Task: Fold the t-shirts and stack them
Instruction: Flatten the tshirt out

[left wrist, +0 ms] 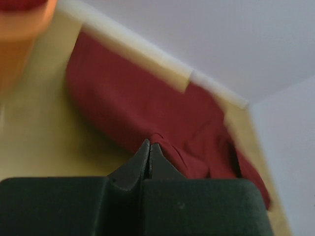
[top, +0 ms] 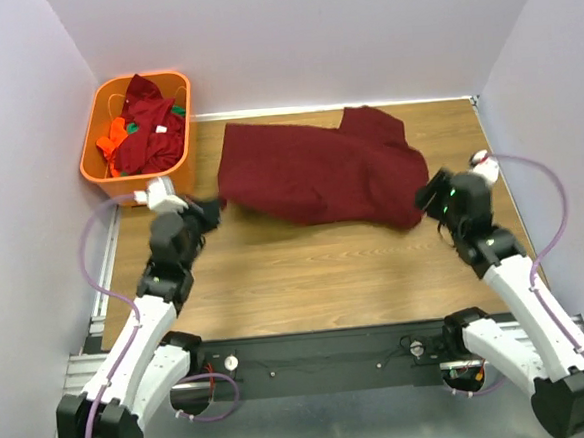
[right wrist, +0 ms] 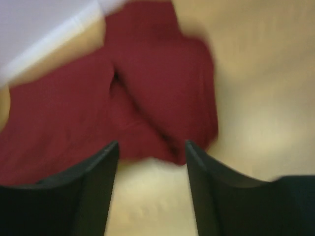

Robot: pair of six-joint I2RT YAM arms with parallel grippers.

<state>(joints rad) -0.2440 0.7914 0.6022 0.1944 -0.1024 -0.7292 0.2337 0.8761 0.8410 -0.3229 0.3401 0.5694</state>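
Early stage, nothing stacked. Maroon t-shirt [top: 319, 172] lies rumpled and unfolded at centre; other shirts [top: 145, 124] fill basket [top: 93, 171], upper left. Left gripper [top: 209, 210] pinches its lower-left corner; right gripper [top: 429, 194] gapes at its right edge.

A lab robot cell — plain pale walls [top: 309, 37] box in a wooden tabletop [top: 305, 268], and the cabled left arm [top: 144, 325] and right arm [top: 522, 283] are bolted to a black rail [top: 322, 359]

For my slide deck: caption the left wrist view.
Left gripper shut on the near edge of the maroon t-shirt spread on the wooden table.
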